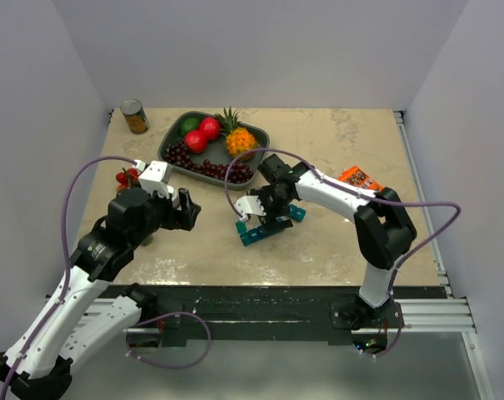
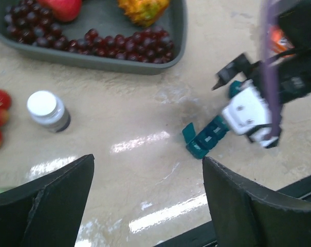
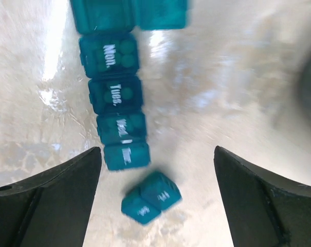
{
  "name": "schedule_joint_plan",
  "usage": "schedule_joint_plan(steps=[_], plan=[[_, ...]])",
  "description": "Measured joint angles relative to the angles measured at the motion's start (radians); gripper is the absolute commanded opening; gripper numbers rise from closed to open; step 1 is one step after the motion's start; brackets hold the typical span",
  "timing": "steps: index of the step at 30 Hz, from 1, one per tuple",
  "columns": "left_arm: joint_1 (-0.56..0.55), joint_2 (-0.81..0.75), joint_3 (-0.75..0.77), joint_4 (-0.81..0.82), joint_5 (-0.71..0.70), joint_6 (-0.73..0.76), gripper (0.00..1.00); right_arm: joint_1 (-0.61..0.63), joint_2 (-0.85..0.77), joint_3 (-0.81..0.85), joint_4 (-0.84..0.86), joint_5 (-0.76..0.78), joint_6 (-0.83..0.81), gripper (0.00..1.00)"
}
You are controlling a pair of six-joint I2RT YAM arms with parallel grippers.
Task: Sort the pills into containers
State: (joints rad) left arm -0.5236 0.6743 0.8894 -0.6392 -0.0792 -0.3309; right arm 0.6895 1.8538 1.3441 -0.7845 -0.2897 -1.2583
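Containers: teal day-marked strip and loose pair, mid-table; right hand directly above, spread wide, empty; left hand well left, also wide, empty; step judged approach, next calling for careful lowering onto one cube.

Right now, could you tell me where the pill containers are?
In the top view, the teal pill containers lie mid-table beneath the right pincer, in front of the grey fruit tray.
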Motion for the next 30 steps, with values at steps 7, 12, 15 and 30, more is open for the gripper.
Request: schedule_joint_plan(steps=[7,12,15,30], plan=[[0.0,0.129,0.057,-0.16,-0.22,-0.131,0.99,-0.026,-0.317,-0.06,0.161,-0.105,0.322,0.99],[0.003,0.219,0.058,-0.304,-0.395,-0.272,0.99,-0.085,-0.387,-0.135,0.256,-0.274,0.497,0.99],[0.035,0.232,0.058,-0.32,-0.466,-0.314,0.99,-0.109,-0.358,-0.176,0.268,-0.307,0.543,0.99],[0.532,0.385,-0.077,-0.069,-0.356,-0.205,0.86,-0.147,-0.357,-0.216,0.286,-0.364,0.578,0.99]])
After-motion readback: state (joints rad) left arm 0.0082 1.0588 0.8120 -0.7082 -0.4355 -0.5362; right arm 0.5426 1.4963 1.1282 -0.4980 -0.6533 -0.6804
